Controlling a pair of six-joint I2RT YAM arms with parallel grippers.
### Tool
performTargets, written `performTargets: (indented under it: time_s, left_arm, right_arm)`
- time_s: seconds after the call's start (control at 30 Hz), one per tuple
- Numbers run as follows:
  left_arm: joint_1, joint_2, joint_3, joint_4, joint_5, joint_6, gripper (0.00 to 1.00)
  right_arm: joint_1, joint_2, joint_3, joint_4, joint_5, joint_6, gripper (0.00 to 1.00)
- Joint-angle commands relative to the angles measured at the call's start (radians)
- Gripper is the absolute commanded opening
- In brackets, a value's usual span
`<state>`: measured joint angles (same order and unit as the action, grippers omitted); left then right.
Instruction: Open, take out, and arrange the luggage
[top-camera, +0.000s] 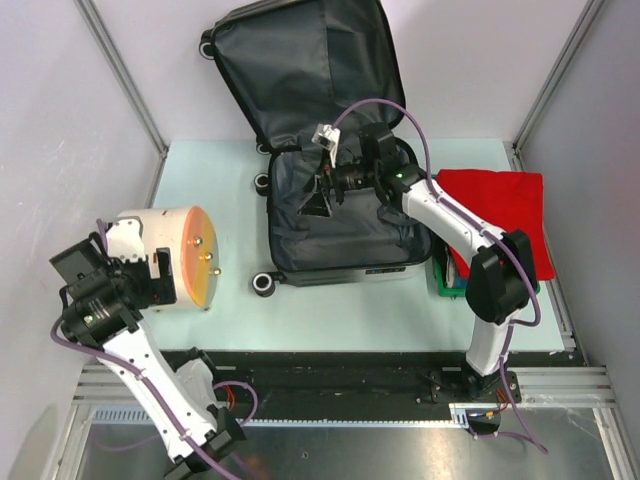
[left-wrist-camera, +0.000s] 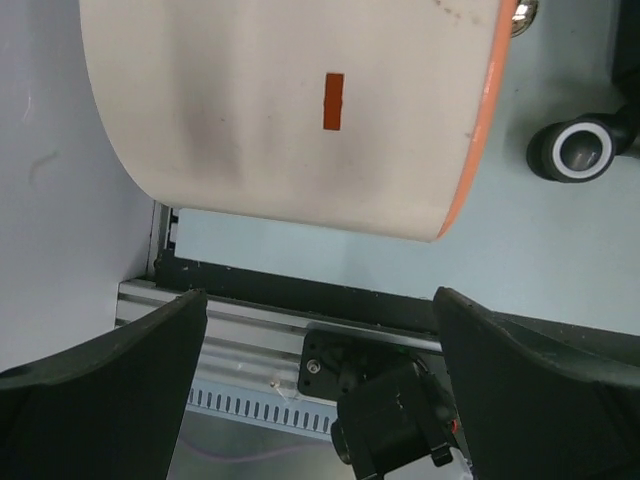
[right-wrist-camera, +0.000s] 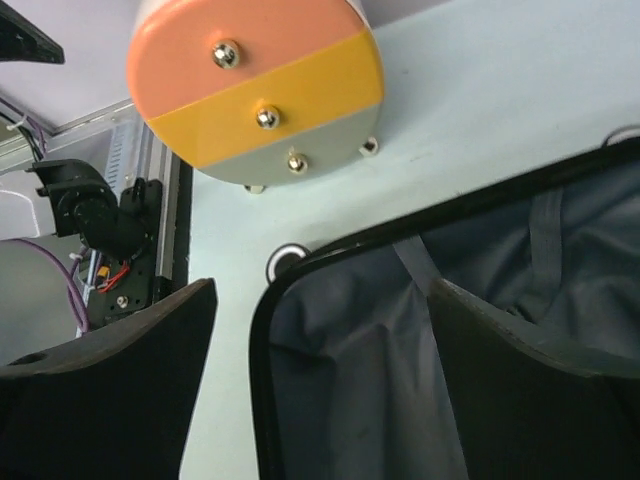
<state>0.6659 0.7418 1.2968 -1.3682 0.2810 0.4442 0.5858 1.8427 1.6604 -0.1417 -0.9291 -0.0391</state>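
Note:
The luggage (top-camera: 335, 235) lies open in the middle of the table, its dark grey lining up and its lid (top-camera: 300, 70) propped upright at the back. My right gripper (top-camera: 322, 190) hovers open over the lower half. In the right wrist view its jaws (right-wrist-camera: 322, 290) stand wide above the lining (right-wrist-camera: 380, 370) and the case's black rim, with nothing held. My left gripper (top-camera: 155, 275) is open at the table's left, just short of the beige cylinder (top-camera: 165, 255). In the left wrist view the cylinder (left-wrist-camera: 300, 110) lies beyond the empty left gripper (left-wrist-camera: 320, 300).
The cylinder's orange and yellow face (right-wrist-camera: 255, 90) points toward the case. A red cloth (top-camera: 495, 200) lies over a green bin (top-camera: 445, 285) at the right. One case wheel (left-wrist-camera: 575, 150) sits near the cylinder. The table's front rail (left-wrist-camera: 250, 330) is below the left gripper.

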Motion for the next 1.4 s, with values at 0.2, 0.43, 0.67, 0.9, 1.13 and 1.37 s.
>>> performTargets:
  time_s: [0.2, 0.43, 0.67, 0.9, 1.13, 1.37]
  left_arm:
    - [-0.003, 0.163, -0.126, -0.103, 0.006, 0.034, 1.0]
    - [-0.003, 0.292, -0.099, -0.034, 0.108, 0.028, 1.0]
    - [-0.008, 0.416, -0.045, 0.07, 0.127, 0.007, 1.0]
    - [-0.026, 0.52, 0.021, 0.144, 0.138, -0.025, 0.99]
    - [-0.063, 0.6, 0.09, 0.204, 0.115, -0.027, 1.0]
    - [-0.111, 0.668, 0.148, 0.264, 0.093, -0.05, 1.0]
  right_arm:
    - [-0.058, -0.034, 0.013, -0.116, 0.05, -0.096, 1.0]
    - [-0.092, -0.031, 0.016, -0.141, 0.081, -0.097, 1.0]
    - [-0.109, 0.0, 0.071, -0.179, 0.101, -0.104, 1.0]
    - [-0.116, 0.033, 0.124, -0.216, 0.115, -0.119, 1.0]
    - [-0.121, 0.059, 0.153, -0.231, 0.121, -0.12, 1.0]
    - [-0.121, 0.07, 0.164, -0.231, 0.128, -0.113, 1.0]
